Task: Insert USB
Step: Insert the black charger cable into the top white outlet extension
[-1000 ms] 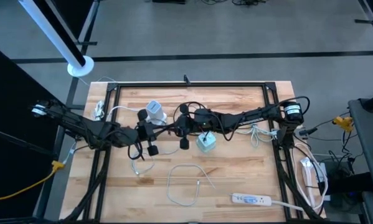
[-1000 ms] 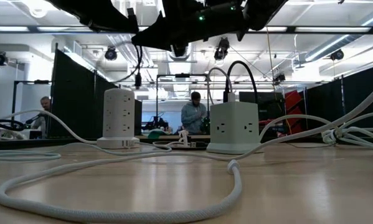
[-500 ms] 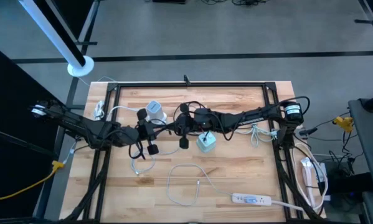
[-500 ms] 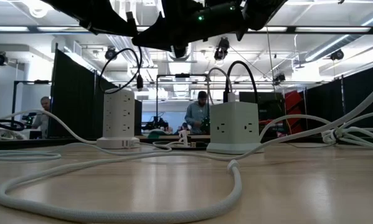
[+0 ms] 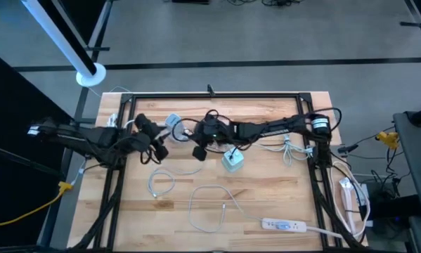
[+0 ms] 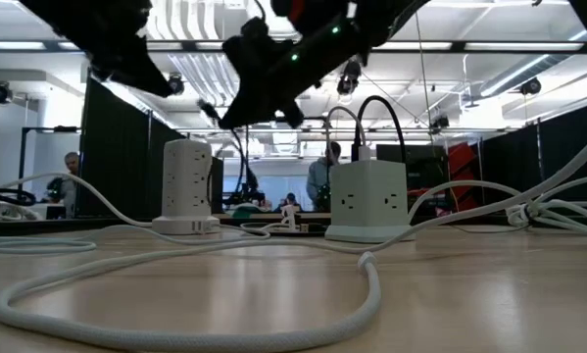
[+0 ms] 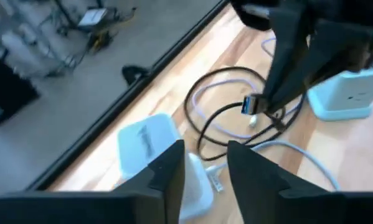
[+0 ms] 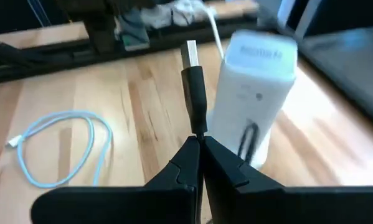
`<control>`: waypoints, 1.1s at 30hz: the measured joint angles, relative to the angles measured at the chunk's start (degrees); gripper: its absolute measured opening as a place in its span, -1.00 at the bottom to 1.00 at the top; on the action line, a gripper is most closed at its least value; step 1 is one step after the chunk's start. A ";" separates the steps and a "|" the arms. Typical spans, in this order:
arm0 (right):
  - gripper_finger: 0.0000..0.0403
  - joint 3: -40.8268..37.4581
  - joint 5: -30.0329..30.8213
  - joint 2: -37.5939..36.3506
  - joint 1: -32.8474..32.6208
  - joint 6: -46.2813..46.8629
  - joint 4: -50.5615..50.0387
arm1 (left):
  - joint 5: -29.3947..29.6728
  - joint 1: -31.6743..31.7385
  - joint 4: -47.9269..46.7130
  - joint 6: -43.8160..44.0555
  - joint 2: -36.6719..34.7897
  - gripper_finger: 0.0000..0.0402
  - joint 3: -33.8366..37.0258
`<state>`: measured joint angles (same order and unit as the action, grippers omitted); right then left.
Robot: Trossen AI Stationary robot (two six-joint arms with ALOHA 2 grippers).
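High view first, sweeping from the left: the left gripper [image 5: 156, 143] hangs just beside the white tower power strip [image 5: 173, 124], fingers [image 7: 167, 174] parted a little with nothing between them, so that arm looks free. Moving right, the right gripper [image 5: 199, 143] sits over the middle of the table, jaws pinched shut on the black cable just behind the USB plug [image 8: 190, 53], whose metal tip points up past the left side of the tower in the right wrist view. Risk, as I judge it: the pinch is on the cable rather than the plug body, so the plug could twist or tilt as it meets a port and jam or skid off the face. The tower looks light and could tip or slide under a push with nothing bracing it. Further right, the pale cube outlet [image 5: 232, 161] stands clear.
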<state>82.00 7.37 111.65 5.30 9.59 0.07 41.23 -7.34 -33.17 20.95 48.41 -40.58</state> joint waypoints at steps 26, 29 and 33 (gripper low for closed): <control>-1.00 19.21 -4.87 17.84 1.59 11.76 -28.08 | -6.39 18.79 0.59 9.53 3.41 -0.87 9.76; -1.00 19.19 -3.96 17.84 1.99 12.07 -28.47 | -6.48 18.91 1.24 11.48 3.30 -0.88 11.32; -1.00 19.15 -7.19 17.44 2.15 9.92 -28.51 | -12.94 18.83 6.57 8.49 3.12 -0.88 13.45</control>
<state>101.15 0.18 129.09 7.45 19.51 -28.44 28.28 11.49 -26.60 29.43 51.53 -27.13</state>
